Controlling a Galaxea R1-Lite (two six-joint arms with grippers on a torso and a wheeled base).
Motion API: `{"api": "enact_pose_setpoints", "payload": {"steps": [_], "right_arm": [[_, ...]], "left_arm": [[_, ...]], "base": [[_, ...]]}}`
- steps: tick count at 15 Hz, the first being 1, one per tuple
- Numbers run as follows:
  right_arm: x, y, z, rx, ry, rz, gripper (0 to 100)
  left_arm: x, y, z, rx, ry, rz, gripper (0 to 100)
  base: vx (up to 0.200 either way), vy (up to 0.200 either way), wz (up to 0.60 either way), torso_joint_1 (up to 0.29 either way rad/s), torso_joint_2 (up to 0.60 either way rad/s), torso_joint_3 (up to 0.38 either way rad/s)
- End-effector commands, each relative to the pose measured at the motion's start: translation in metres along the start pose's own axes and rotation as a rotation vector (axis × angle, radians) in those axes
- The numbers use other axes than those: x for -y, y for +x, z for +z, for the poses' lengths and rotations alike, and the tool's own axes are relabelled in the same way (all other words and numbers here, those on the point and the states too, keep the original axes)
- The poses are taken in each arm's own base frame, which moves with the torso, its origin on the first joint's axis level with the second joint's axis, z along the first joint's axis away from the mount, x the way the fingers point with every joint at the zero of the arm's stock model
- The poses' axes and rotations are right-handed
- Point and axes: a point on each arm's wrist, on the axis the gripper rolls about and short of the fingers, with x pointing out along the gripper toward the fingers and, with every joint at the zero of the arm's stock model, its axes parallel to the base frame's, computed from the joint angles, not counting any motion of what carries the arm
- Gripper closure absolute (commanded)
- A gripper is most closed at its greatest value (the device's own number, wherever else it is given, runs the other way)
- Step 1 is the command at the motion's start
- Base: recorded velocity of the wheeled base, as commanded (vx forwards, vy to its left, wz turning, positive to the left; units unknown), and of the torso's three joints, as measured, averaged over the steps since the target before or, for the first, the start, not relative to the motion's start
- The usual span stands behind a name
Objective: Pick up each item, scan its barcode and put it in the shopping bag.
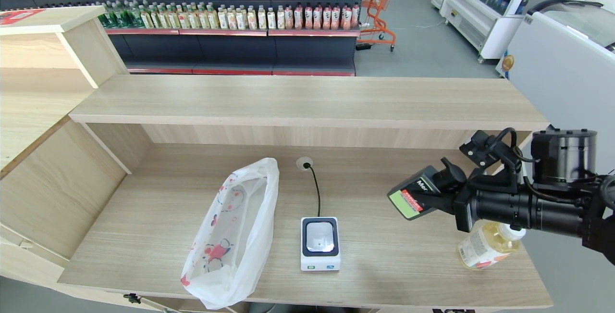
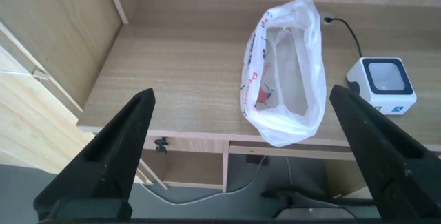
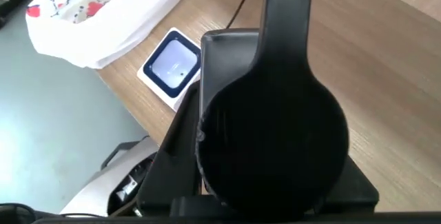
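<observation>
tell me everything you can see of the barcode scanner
The small white box-shaped barcode scanner stands flat on the light wooden counter, its dark-framed, pale glossy window facing up. Its front carries one green mark and one blue. A black cable runs from its back to a round hole in the counter. The white plastic shopping bag lies to its left, a gap between them. The right gripper holds a dark box with a green label, raised to its right, not touching it.

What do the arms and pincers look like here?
Right arm: black cylindrical forearm, a silver-grey drum joint, thin black cables looping above the wrist. Right pincer: black. Left pincer: two flat, matte black fingers tapering to the tips.
</observation>
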Motion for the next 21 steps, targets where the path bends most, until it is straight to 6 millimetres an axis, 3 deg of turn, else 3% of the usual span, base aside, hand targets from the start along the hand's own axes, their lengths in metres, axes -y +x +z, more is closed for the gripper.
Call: {"api": "enact_pose_setpoints", "payload": {"steps": [1,7,13,17,21], "right_arm": [[-0.006,0.003,0.002,0.003,-0.009,0.023,100],[-0.016,0.011,0.01,0.042,0.0,0.067,100],[-0.02,0.049,0.018,0.043,-0.015,0.143,100],[-0.022,0.052,0.012,0.039,0.042,0.239,100],[0.002,0.054,-0.004,0.002,0.118,0.196,100]], "left_arm": [[0.0,0.0,0.0,0.0,-0.001,0.0,0],[0.0,0.0,0.0,0.002,-0.004,0.0,0],[0.0,0.0,0.0,0.0,0.001,0.0,0],[0.0,0.0,0.0,0.0,0.001,0.0,0],[0.0,0.0,0.0,0.0,-0.001,0.0,0]], "base": [[0.0,0.0,0.0,0.0,0.0,0.0],[0.0,0.167,0.0,0.002,0.0,-0.001],[0.0,0.2,0.0,0.002,0.01,0.004],[0.0,0.2,0.0,0.002,0.0,0.0],[0.0,0.0,0.0,0.0,0.0,0.0]]}}
